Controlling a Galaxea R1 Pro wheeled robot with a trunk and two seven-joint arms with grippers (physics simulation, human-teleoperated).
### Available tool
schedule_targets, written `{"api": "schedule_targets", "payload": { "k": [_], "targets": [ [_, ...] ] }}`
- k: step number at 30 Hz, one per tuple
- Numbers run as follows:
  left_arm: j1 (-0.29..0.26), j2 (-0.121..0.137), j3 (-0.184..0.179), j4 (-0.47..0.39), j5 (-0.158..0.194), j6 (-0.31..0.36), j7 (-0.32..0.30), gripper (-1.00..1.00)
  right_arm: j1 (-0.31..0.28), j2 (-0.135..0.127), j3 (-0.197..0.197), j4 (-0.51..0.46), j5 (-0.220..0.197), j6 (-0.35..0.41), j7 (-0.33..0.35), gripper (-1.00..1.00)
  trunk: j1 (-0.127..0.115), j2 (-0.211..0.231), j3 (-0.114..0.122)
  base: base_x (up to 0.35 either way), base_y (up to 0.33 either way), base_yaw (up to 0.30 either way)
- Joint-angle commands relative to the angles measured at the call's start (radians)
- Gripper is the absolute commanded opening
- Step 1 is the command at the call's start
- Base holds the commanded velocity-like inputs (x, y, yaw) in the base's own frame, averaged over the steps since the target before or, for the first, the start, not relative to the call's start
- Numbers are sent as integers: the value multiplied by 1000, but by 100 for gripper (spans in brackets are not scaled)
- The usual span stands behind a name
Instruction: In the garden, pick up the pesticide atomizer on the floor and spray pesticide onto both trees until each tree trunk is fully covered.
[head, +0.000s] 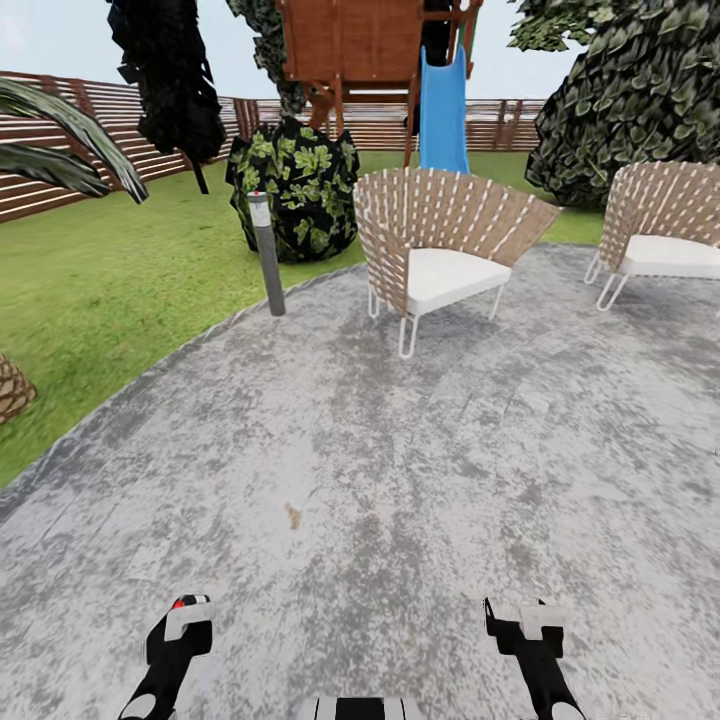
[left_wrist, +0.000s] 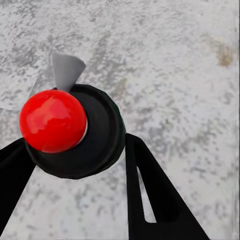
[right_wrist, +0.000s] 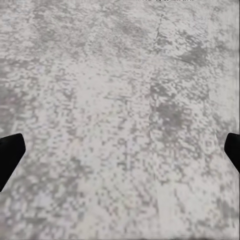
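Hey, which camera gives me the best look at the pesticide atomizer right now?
The left wrist view: the pesticide atomizer sits large between the left gripper's fingers, its red knob and dark round body plain. The head view catches just a small red tip at that gripper. The right wrist view looks down on grey paving.

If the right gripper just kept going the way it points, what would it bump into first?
Most likely the grey paving. The right gripper points down at it, its fingers spread wide with nothing between them. How far off the ground lies is hard to tell.
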Motion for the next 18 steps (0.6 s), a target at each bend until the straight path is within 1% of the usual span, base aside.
{"api": "schedule_targets", "payload": {
  "k": [1, 3, 11, 14, 18],
  "targets": [
    [0, 0, -2, 0, 7, -3, 0, -100, -1, 0, 0, 1, 5, -2, -5, 100, -1, 0, 3, 0, 0, -283],
    [1, 0, -2, 0, 7, -2, 0, -100, -1, 0, 0, 1, 5, -2, -5, 100, -2, 1, 12, 0, 0, -283],
    [2, 0, -2, 2, 5, 0, 0, -100, -1, 2, 0, 0, 3, -2, -5, 100, -32, 57, 40, 0, 0, -270],
    [3, 1, -2, 2, 5, 0, 0, -100, -1, 3, 0, 0, 3, -3, -5, 100, -44, 78, 50, 0, 0, -81],
    [4, 2, 0, 2, 5, 0, 0, -100, -1, 3, 0, 0, 3, -4, -5, 100, -59, 106, 63, 0, 0, -8]
  ]
}}
